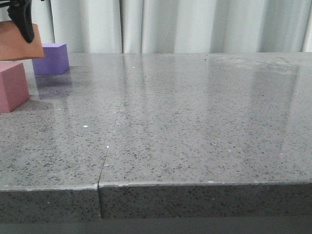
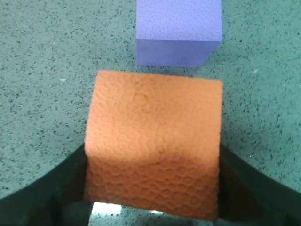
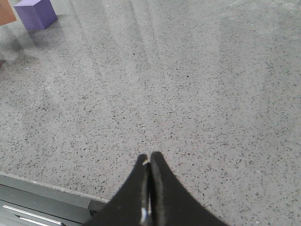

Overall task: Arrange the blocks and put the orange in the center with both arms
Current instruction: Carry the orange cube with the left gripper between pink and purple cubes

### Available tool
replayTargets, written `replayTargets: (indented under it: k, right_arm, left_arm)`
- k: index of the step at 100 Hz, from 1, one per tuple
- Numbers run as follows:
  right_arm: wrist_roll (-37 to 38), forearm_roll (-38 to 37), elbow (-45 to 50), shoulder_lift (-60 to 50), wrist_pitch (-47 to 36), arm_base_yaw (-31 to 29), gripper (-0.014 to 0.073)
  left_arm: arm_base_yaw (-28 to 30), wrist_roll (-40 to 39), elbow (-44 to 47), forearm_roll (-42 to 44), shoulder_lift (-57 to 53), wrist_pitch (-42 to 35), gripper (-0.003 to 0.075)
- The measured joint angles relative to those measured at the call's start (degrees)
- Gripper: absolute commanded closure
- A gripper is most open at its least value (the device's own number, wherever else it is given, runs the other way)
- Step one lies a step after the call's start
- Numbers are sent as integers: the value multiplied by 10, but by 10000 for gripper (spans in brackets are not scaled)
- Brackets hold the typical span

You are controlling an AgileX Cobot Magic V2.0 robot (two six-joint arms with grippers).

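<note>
My left gripper [image 1: 22, 22] is shut on the orange cube [image 1: 17, 41] and holds it in the air at the far left, above the pink cube [image 1: 12, 87] and in front of the purple cube [image 1: 51, 58]. In the left wrist view the orange cube [image 2: 153, 141] sits between the dark fingers [image 2: 51, 193], with the purple cube [image 2: 178, 30] on the table beyond it. My right gripper [image 3: 149, 157] is shut and empty over the table's front edge; it does not show in the front view. The purple cube [image 3: 36, 13] and a sliver of the orange cube [image 3: 5, 12] show in the right wrist view.
The grey speckled table [image 1: 195, 122] has a seam [image 1: 109, 141] running from front to back left of the middle. Pale curtains [image 1: 195, 24] hang behind the table. The table's front edge [image 3: 42, 188] lies near my right gripper.
</note>
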Motion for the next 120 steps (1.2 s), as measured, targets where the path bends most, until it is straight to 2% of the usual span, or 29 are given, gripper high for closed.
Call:
replayTargets:
  k: [32, 89, 99, 111, 116, 120]
  right_arm:
    - [0, 0, 0, 0, 0, 0, 662]
    - [0, 0, 0, 0, 0, 0, 662]
    - [0, 0, 0, 0, 0, 0, 662]
    - [0, 0, 0, 0, 0, 0, 662]
    - [0, 0, 0, 0, 0, 0, 662]
    - [0, 0, 0, 0, 0, 0, 662]
  left_arm:
    - [-1, -13, 35, 2, 0, -64, 426]
    - [-1, -14, 40, -3, 34, -63, 421]
    - [-1, -14, 40, -3, 34, -63, 347]
    - [-1, -14, 40, -4, 34, -63, 139]
    - [-1, -14, 40, -4, 34, -63, 74]
    - [-1, -14, 40, -4, 35, -62, 51]
